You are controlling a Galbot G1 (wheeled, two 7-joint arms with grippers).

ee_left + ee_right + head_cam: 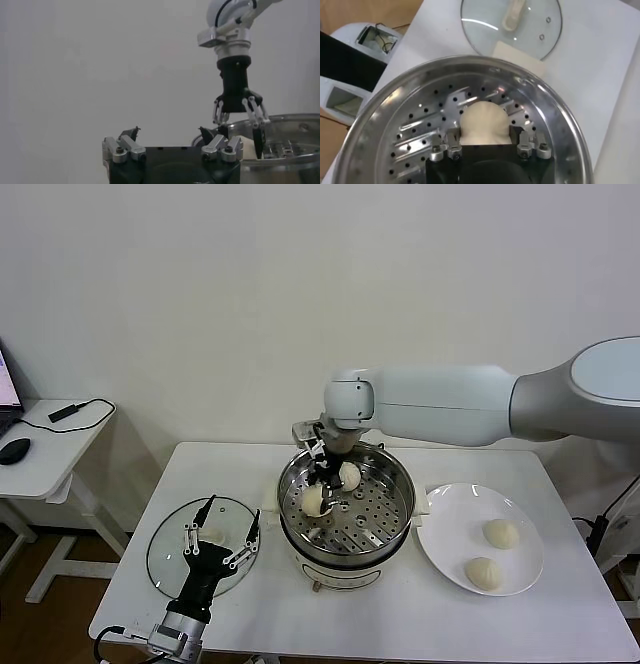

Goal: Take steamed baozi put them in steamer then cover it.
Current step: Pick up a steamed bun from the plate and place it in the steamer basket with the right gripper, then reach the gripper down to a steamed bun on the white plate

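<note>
Over the steamer (345,509), the right hand (322,484) is gripping one bun (483,123) just above the perforated tray, beside another bun (349,475) already lying inside. Releasing too close is risking a knock or the dough sticking to the fingers. Two buns (492,553) are waiting on the plate (445,556); the left hand (221,536) is hovering wide over the glass lid (170,559) on the bench (400,619).

Two cream baozi (331,488) sit in the shiny steamer (390,529); two more (492,553) lie beside it.

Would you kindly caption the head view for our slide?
Right gripper lowers a cream-white baozi into the shiny steel steamer; open left gripper waits above the glass lid.
</note>
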